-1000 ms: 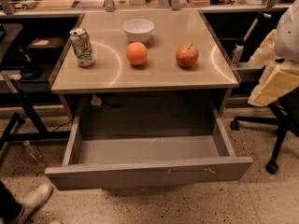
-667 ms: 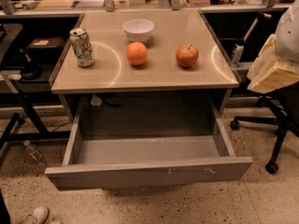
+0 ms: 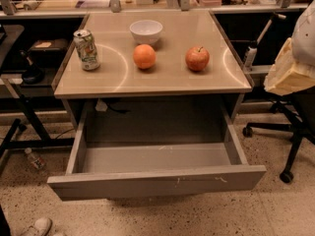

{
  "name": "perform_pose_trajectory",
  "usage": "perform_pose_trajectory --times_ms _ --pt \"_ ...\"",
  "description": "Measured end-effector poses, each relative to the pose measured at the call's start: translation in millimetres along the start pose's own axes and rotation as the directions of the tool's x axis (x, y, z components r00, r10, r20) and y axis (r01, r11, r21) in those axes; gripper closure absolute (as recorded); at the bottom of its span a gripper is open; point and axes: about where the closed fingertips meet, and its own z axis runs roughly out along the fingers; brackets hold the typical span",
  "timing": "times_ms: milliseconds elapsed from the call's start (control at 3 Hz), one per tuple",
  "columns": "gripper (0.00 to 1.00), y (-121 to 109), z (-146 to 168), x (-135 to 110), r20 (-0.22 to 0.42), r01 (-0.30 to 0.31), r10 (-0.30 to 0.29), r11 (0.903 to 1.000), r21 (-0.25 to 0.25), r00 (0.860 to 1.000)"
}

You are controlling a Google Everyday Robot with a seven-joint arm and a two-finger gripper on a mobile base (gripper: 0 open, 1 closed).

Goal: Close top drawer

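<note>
The top drawer (image 3: pixel 156 181) is a wide, shallow grey metal drawer under the tabletop. It stands pulled far out towards me and its inside is empty. Its flat front has small white chip marks right of centre. My gripper (image 3: pixel 289 73) is a cream-coloured block at the right edge of the view. It hangs beside the table's right side, above and to the right of the drawer's right front corner, and touches nothing.
On the tabletop (image 3: pixel 162 80) stand a drink can (image 3: pixel 86 49), a white bowl (image 3: pixel 146 31), an orange (image 3: pixel 144 56) and a red apple (image 3: pixel 197 58). An office chair base (image 3: pixel 290 136) is at the right. A shoe (image 3: pixel 35 227) and a small bottle (image 3: pixel 34 159) lie on the floor at the left.
My gripper has closed at the right edge. The shoe at the lower left has drawn back towards the bottom edge. The drawer has not moved.
</note>
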Motion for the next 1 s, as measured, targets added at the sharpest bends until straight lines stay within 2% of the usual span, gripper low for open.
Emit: perform_pose_trajectory --times_ms 333,667,1000 --pt "1.0 21.4 11.8 -0.7 -0.016 -0.03 0.03 0.9995 0.003 0.999" --pt "1.0 65.3 70.2 7.8 -0.056 -0.069 0.065 0.9937 -0.088 0.996" --pt "1.0 101.7 126.9 18.8 -0.096 -0.096 0.079 0.9773 -0.189 0.992"
